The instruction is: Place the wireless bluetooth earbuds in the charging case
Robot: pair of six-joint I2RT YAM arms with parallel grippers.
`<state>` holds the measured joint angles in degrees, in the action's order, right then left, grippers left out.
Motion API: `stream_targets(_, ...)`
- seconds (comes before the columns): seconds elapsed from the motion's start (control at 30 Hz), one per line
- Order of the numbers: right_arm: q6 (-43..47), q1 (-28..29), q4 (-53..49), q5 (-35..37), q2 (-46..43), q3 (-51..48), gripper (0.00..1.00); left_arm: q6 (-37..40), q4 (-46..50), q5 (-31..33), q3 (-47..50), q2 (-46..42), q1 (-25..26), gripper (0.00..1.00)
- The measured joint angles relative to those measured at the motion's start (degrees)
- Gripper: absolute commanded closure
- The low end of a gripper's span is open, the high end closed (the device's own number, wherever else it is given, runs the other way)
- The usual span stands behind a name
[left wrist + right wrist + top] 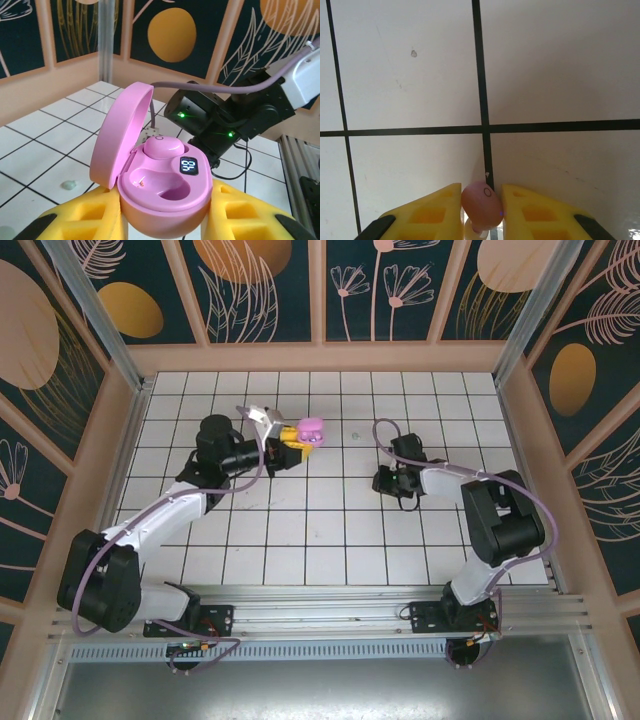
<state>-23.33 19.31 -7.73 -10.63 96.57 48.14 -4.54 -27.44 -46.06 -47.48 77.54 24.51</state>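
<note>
From above, the left fingers [291, 439] gripped an open pink case [311, 427] toward the middle of the far edge of the tabletop [330, 540], with the right fingers [384, 480] low just right of centre. The left wrist view showed one pink earbud [165, 148] seated in the case, the nearer socket [150, 181] bare, and a small pale-green blob on the tabletop beside it. In the right wrist view the fingers clenched a second pink earbud [481, 200].

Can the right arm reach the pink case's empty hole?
Probably yes. The left pincer holds the pink case, lid up, empty hole uncovered, and the right pincer with its pink earbud is near.
</note>
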Motion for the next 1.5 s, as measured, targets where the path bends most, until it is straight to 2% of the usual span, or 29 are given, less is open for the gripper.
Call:
stream_targets(0.27,-2.9,-0.5,1.4,-1.5,-0.9,-1.2,0.61,0.0,-3.5,1.2,4.1,-0.4,2.2,0.97)
stream_targets(0.6,-2.0,-2.9,-4.2,-2.6,-5.0,-1.2,0.60,-0.1,-5.5,1.8,6.4,-1.3,3.3,0.97)
stream_targets(0.87,9.0,-5.0,-7.5,-7.6,-6.9,2.0,0.64,-0.9,-8.3,1.8,7.9,-1.4,4.2,0.96)
stream_targets(1.13,20.0,-5.0,-10.3,-10.4,-3.3,4.2,0.65,-2.0,-12.5,1.6,9.7,-1.4,6.4,0.96)
stream_targets(1.5,24.6,-5.0,-11.8,-8.3,0.9,6.0,0.66,-3.3,-16.1,1.6,10.4,-0.2,7.8,0.96)
